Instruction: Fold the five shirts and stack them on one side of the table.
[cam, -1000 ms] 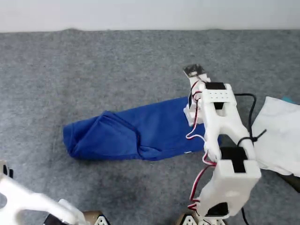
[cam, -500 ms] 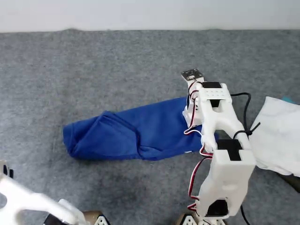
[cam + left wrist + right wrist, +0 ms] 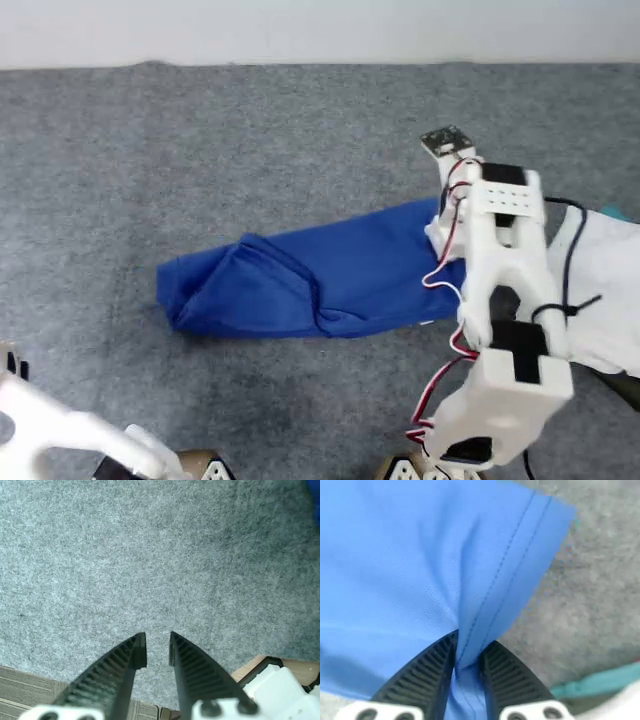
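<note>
A blue shirt (image 3: 320, 275) lies folded into a long band across the middle of the grey table. My right gripper (image 3: 468, 656) is shut on the blue shirt's (image 3: 410, 575) stitched hem at its right end; in the high view the right arm (image 3: 495, 250) stands over that end. A white shirt (image 3: 600, 285) lies at the right edge with a teal garment (image 3: 615, 214) peeking out behind it. My left gripper (image 3: 157, 650) hangs over bare grey cloth near the table's front left, its fingers slightly apart with nothing between them.
The left arm's white link (image 3: 60, 430) lies along the front left corner. A teal edge (image 3: 600, 680) shows beside the pinched hem. Grey table cover (image 3: 250, 130) stretches across the back and left.
The right arm has pulled the blue shirt to the right, toward the white shirt; the whole band slid with it. The left arm has kept still.
</note>
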Controlling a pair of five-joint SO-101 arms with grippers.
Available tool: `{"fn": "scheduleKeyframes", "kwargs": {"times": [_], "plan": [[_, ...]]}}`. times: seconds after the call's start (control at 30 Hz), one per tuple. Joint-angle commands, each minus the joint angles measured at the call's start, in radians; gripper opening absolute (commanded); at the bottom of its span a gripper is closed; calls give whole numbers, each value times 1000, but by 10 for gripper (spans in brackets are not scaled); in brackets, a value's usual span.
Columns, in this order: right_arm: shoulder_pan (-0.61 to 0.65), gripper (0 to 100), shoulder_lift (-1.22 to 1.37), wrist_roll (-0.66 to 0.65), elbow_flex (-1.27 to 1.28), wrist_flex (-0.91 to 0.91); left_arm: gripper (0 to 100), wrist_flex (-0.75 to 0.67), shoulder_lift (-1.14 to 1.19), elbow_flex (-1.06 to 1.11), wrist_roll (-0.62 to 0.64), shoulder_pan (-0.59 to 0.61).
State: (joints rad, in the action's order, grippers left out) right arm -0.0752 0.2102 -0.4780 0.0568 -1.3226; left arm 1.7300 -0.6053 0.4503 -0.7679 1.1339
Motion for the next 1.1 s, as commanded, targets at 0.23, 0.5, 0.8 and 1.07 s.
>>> {"fn": "scheduleKeyframes", "kwargs": {"times": [0.23,0.5,0.8,1.07], "plan": [[133,10,-162,-81,-213,-280,91,21,-26,-33,2,-8],[446,10,-217,-37,-221,-308,91,21,-28,-33,2,-9],[685,10,-162,34,-226,-182,90,21,-28,-35,2,-6],[826,11,-81,68,-250,-113,90,21,-28,-33,2,-2]]}}
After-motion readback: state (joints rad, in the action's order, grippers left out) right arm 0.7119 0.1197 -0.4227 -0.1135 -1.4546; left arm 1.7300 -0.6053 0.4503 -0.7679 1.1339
